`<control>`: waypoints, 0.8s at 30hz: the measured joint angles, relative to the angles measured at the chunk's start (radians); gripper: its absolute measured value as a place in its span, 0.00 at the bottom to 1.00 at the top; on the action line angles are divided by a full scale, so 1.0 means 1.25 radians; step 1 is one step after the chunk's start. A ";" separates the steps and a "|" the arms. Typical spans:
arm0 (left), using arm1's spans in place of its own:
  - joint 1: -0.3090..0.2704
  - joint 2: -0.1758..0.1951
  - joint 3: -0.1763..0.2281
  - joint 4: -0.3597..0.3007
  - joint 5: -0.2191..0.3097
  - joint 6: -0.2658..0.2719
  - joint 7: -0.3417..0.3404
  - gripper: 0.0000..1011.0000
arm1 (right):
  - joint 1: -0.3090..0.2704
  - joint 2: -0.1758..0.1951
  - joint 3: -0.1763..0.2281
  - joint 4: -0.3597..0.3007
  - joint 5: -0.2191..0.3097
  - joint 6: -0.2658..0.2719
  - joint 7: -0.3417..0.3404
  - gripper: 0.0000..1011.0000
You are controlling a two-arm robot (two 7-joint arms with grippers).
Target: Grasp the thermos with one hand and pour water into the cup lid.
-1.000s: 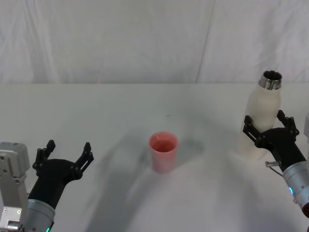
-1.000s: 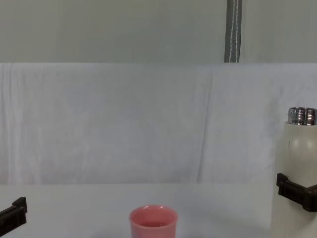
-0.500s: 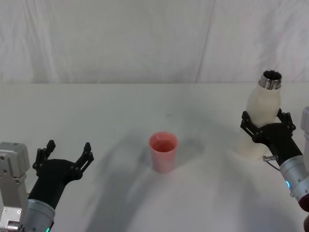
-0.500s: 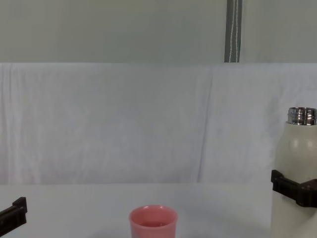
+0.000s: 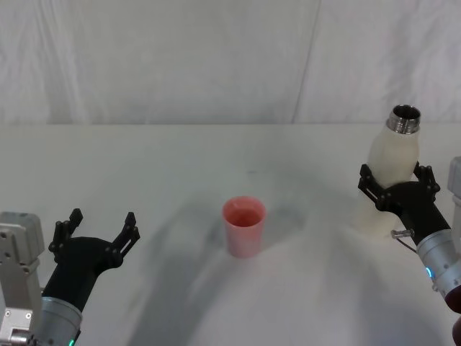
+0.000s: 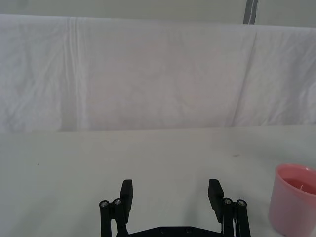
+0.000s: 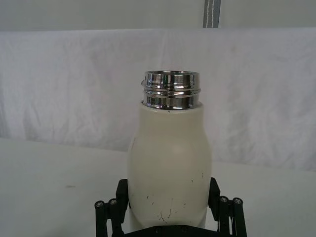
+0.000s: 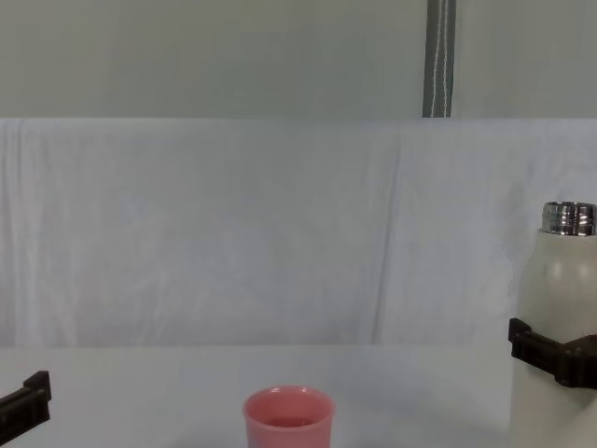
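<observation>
Pink cup (image 5: 243, 225) sits well to the left of the right gripper (image 5: 395, 187), whose fingers flank the upright thermos (image 5: 387, 173). Left gripper (image 5: 98, 231) waits spread wide, farther off.

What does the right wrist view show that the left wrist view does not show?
Right wrist view alone: the thermos, upright with its lid off, standing between the fingers of the right claw, which flank its lower body. Left wrist view alone: the open left claw holding nothing, and the pink cup lid off to one side. Both share the white table and the white cloth backdrop.
</observation>
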State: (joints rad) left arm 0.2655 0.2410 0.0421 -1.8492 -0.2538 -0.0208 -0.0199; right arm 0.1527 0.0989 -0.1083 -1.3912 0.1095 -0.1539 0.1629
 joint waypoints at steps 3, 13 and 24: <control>0.000 0.000 0.000 0.000 0.000 0.000 0.000 0.99 | -0.001 0.000 0.000 -0.001 0.000 0.000 0.000 0.95; 0.000 0.000 0.000 0.000 0.000 0.000 0.000 0.99 | -0.002 0.000 0.000 -0.002 0.000 0.000 0.000 0.94; 0.000 0.000 0.000 0.000 0.000 0.000 0.000 0.99 | 0.003 0.015 -0.006 -0.033 -0.009 0.006 0.005 0.94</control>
State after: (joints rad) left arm 0.2655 0.2410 0.0421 -1.8492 -0.2538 -0.0208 -0.0199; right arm 0.1564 0.1172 -0.1157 -1.4320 0.0985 -0.1464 0.1692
